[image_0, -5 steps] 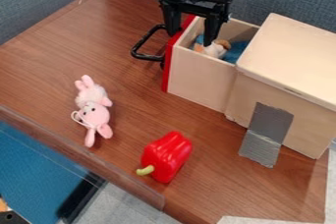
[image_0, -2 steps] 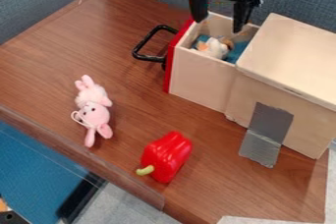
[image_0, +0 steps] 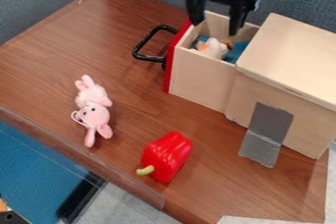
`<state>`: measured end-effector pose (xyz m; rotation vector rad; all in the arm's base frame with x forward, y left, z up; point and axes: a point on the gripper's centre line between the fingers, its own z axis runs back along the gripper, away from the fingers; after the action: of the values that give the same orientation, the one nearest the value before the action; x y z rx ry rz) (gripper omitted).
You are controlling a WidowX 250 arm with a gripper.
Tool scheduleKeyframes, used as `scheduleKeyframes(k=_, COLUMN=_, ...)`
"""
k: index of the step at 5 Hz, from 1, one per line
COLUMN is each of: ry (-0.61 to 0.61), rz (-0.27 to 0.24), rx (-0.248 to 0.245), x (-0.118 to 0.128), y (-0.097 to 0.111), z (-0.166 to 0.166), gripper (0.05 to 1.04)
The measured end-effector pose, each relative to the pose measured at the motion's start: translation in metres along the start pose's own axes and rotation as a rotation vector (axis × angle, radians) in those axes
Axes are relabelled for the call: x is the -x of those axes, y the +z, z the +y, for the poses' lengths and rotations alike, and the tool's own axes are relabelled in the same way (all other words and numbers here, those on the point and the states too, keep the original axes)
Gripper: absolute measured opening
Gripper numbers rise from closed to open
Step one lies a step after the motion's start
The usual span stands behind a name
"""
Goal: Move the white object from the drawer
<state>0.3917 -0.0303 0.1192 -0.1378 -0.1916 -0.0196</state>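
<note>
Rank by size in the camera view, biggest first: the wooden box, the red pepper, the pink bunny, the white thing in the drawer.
1. Wooden box
2. Red pepper and pink bunny: too alike to rank
3. White thing in the drawer

From here I see a black gripper point(image_0: 215, 27), a red drawer front point(image_0: 169, 66) with a black handle point(image_0: 136, 51), a white object point(image_0: 215, 51) patched orange and brown, a pink plush toy point(image_0: 97, 115), a red pepper point(image_0: 169, 154), grey tape point(image_0: 266, 132), and a brown, grain-streaked table point(image_0: 134, 102).
</note>
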Motion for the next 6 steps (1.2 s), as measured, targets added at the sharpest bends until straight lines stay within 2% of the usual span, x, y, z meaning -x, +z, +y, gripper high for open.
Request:
scheduleKeyframes(k=1, ry=0.018, rz=0.053, rx=-0.002, x=0.005, y=-0.017, z=0.007, gripper=1.001)
scheduleKeyframes(k=2, ry=0.014, rz=0.058, rx=-0.014, x=0.006, y=-0.020, z=0.009, gripper=1.001)
scheduleKeyframes(k=3, ry=-0.007, rz=0.084, rx=-0.027, x=0.015, y=-0.030, z=0.007, gripper=1.000)
scheduleKeyframes(k=4, ry=-0.008, rz=0.096, rx=-0.043, x=0.020, y=-0.036, z=0.008, gripper=0.968)
scheduleKeyframes(k=6, ry=-0.024, rz=0.081, rx=-0.063, x=0.023, y=-0.038, z=0.009, gripper=0.419)
